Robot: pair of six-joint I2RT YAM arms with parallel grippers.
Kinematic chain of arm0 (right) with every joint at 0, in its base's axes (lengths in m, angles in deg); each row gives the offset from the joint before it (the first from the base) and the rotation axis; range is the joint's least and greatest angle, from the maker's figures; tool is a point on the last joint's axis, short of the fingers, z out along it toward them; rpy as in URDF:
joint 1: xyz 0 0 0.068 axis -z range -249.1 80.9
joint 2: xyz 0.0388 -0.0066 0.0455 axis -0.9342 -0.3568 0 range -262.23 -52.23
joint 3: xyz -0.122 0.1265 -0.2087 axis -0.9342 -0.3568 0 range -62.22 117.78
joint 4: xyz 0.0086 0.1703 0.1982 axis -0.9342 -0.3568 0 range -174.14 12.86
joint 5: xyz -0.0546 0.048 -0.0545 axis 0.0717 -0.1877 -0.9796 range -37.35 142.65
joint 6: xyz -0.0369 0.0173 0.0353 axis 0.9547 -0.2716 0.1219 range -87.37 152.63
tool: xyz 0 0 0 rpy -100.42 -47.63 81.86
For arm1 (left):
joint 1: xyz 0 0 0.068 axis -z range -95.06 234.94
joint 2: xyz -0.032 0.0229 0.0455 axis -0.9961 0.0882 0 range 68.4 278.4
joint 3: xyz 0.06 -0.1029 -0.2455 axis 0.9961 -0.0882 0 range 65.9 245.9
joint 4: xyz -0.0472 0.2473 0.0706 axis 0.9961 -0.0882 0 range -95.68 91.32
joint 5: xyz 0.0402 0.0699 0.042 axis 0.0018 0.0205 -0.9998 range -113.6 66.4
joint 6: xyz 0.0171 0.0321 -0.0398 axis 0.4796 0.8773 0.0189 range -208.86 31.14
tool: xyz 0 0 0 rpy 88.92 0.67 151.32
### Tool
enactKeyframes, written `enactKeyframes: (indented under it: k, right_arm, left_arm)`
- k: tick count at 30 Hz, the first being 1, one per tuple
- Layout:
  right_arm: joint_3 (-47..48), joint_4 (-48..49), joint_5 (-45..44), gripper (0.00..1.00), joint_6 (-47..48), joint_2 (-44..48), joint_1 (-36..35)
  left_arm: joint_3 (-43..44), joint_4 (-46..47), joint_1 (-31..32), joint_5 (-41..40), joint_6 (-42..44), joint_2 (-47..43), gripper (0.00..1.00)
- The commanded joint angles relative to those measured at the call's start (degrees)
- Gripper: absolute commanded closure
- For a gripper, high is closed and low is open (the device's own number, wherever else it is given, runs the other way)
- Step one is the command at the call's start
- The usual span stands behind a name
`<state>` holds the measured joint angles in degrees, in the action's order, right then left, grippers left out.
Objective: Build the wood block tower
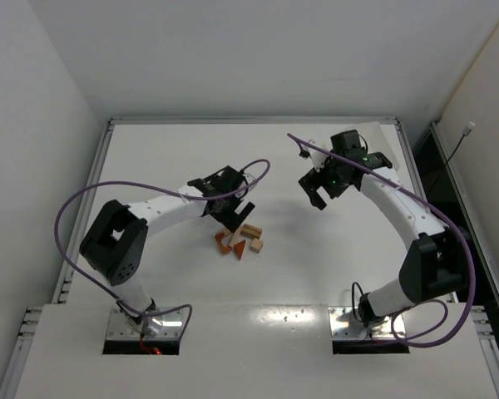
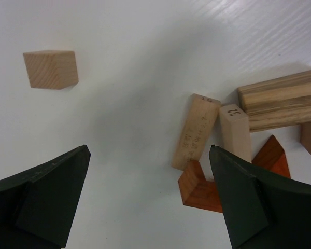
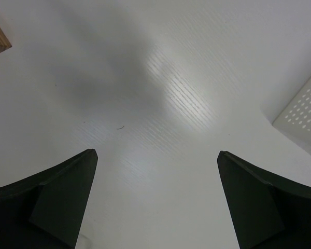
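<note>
Wood blocks (image 1: 239,241) lie loose and unstacked at the middle of the table (image 1: 166,158) — tan and reddish pieces together. Left gripper (image 2: 149,150) hovers at their 11 o'clock, fingers spread; right gripper (image 3: 156,152), at their 2 o'clock, is spread too, holding nothing.

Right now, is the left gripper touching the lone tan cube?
Apart: left wrist view shows bare table between the tan cube and the left gripper.

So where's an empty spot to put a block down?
Bare table lies between the block pile and the right claw, and along the far edge beyond both claws. There's also room between the lone tan cube and the pile. It's crowded by the left claw, where the pile sits.
</note>
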<state>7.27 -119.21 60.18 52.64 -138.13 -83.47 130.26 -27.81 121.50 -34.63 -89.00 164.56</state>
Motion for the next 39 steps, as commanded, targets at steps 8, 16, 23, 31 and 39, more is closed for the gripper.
enactKeyframes:
  k: [8, 16, 23, 31, 39]
  right_arm:
    - [-0.8, 1.0, -0.2, 0.01, 1.3, 1.8, 0.8]
    - [-1.9, 1.0, -0.2, 0.01, 1.3, 2.9, 2.4]
    - [-2.4, 1.0, -0.2, 0.01, 0.7, 4.0, 3.5]
    - [-2.4, 1.0, 0.3, 0.01, 0.7, 4.5, 4.6]
    - [-4.0, 0.5, 0.3, 0.01, 0.7, 5.6, 4.6]
  left_arm:
    - [4.3, -1.5, 5.5, 1.4, 0.8, 3.6, 0.0]
    - [5.9, -1.5, 6.8, 2.2, 0.1, 6.2, 0.0]
    - [8.1, -1.5, 6.8, 2.8, 0.1, 9.6, 0.0]
    - [15.3, -1.5, 8.7, 1.6, 0.1, 14.8, 0.0]
    - [18.5, -2.1, 11.5, -2.2, -0.4, 14.2, 0.0]
